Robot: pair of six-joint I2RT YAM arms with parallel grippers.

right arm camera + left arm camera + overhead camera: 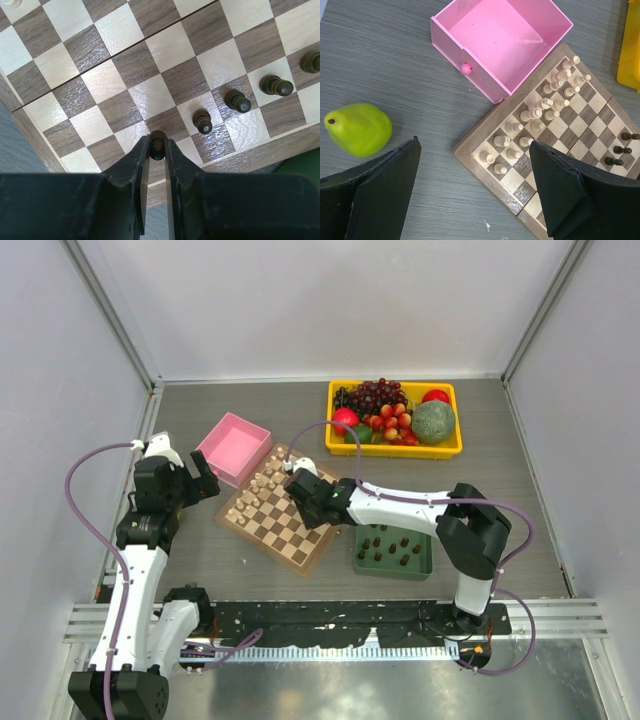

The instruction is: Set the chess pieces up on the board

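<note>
The checkered wooden board [262,528] lies tilted mid-table. My right gripper [158,146] is shut on a dark chess piece [157,148] and holds it over the board's [125,65] near rows. It also shows in the top view [303,490]. Several dark pieces [202,121] stand in a row to its right, also seen in the left wrist view [617,149]. More dark pieces [390,547] stand in the green tray [424,568]. Cream pieces [540,107] fill the board's [470,150] left side. My left gripper [205,478], open and empty, hovers left of the board.
A pink box [234,448] sits behind the board's left corner, seen also in the left wrist view [500,40]. A yellow bin [336,445] of fruit stands at the back. A green pear [359,129] lies on the table left of the board.
</note>
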